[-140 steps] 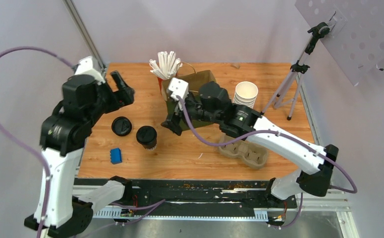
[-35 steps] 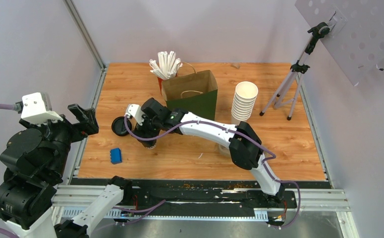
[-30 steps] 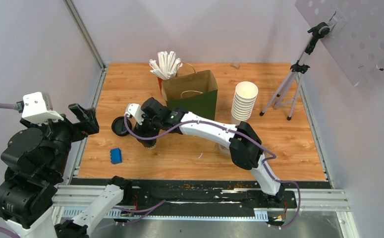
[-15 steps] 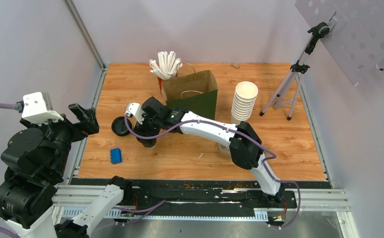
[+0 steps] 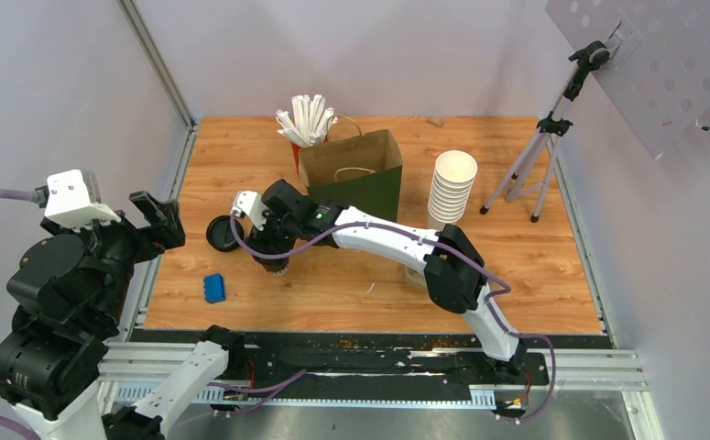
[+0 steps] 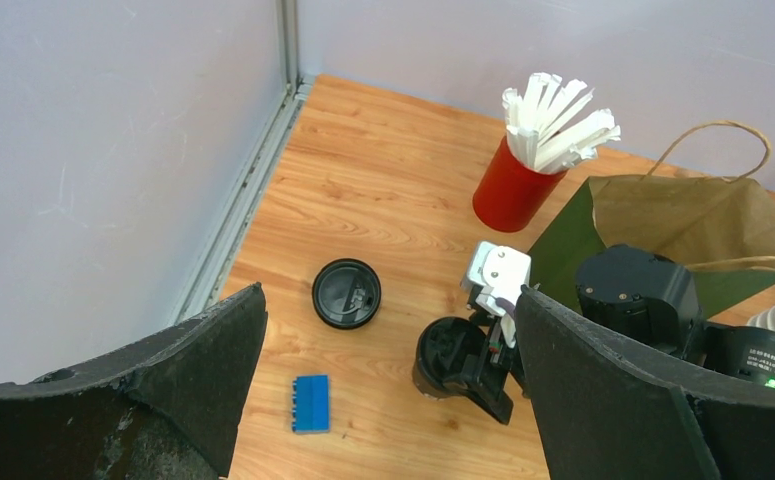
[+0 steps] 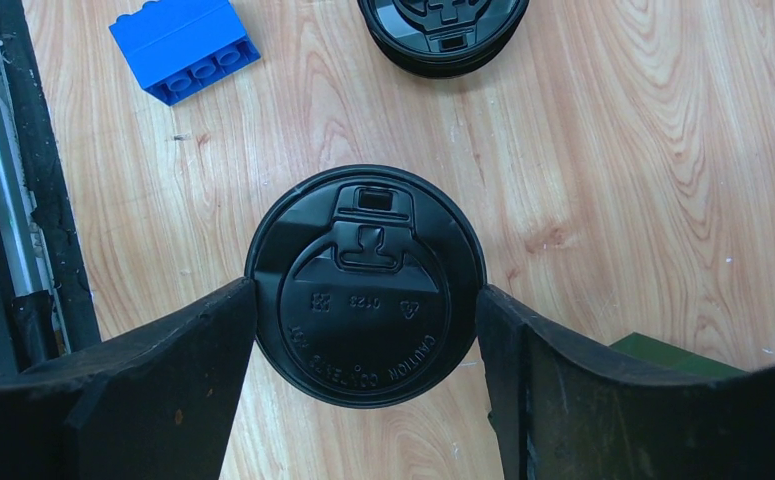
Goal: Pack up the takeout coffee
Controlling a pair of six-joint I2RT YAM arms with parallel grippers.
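Right fingers stand spread, flanking the takeout cup with round black plastic lid at its rim; left fingers spread wide.

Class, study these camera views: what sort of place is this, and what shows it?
Probably a robot lab test cell staged as a coffee counter: a walled wooden table, a tripod, and a takeout coffee near a paper bag and stacked cups.

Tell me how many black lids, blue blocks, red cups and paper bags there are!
Black lids: 2, one on the takeout coffee, one loose lid
Blue blocks: 1
Red cups: 1
Paper bags: 1
Total: 5
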